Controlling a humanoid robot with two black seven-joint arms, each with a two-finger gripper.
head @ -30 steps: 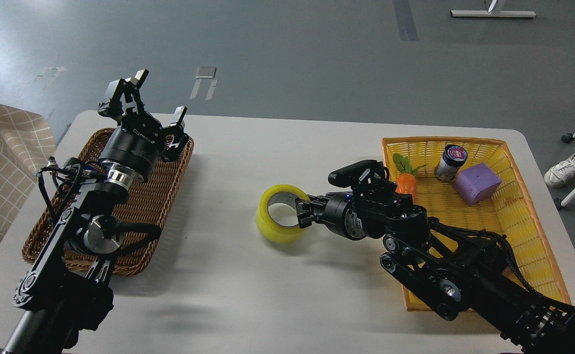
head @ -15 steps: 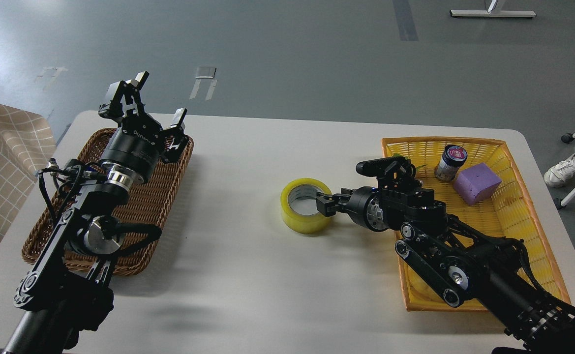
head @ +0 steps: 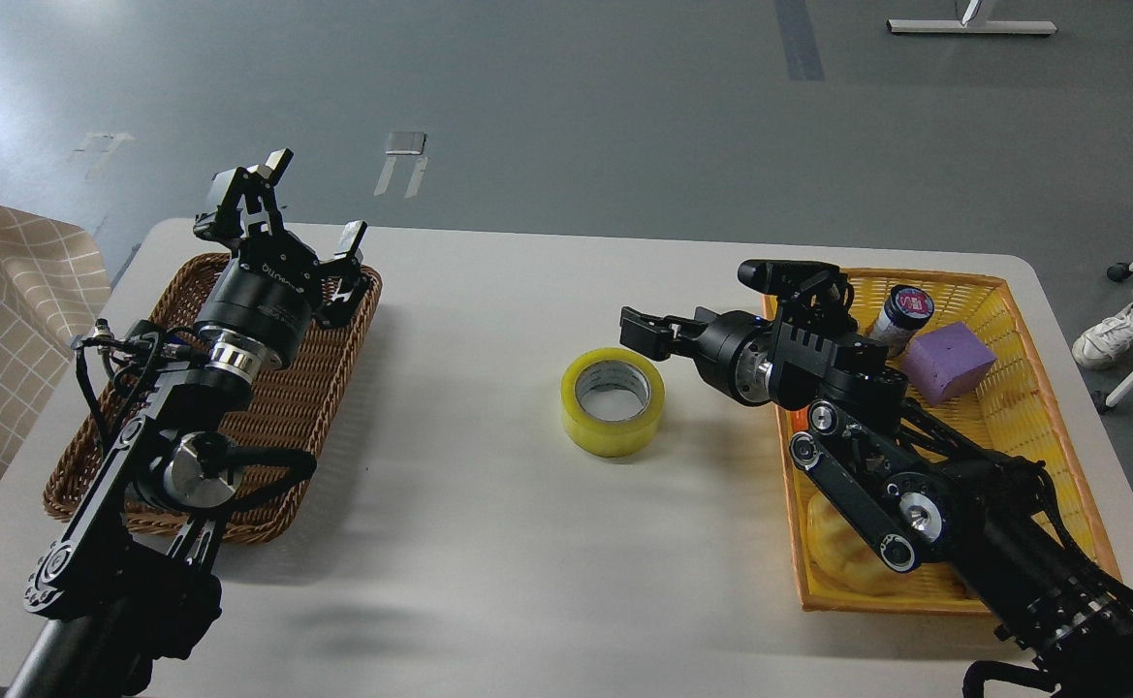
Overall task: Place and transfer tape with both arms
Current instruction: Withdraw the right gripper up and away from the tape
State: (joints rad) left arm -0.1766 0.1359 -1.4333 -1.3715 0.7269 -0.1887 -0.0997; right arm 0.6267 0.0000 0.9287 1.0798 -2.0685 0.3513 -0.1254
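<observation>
Honestly, the riskiest bit from here looks like the pickup by your left arm. The tape (head: 613,402) is lying flat on the table (head: 488,543), hole facing up, roughly mid-table and a bit toward the right side, nothing touching it. Your right gripper (head: 645,330) hangs just beside it, up toward the far edge, holding nothing; how wide it's parted I can't tell, since the fingers are dark and overlap from this angle. Your left gripper (head: 309,208) is spread wide with nothing in it, up over the far end of the brown basket (head: 266,427) near the far-left corner, well apart from the roll. So that arm has a long reach across, and if it comes in low the fingers could catch the basket rim and drag it. A flat roll is awkward too: pinching the outer wall from the side could just shove it along the smooth top, so I'd guess one finger down the hole and one outside works better, but misjudge that and you land on the top face instead. Watch the right arm as well, since it's sitting right where the left one needs to go, and its elbow is parked over the yellow basket (head: 1060,456) with the bottle (head: 903,312) and purple block (head: 950,361), so a sloppy retreat could knock those over.
</observation>
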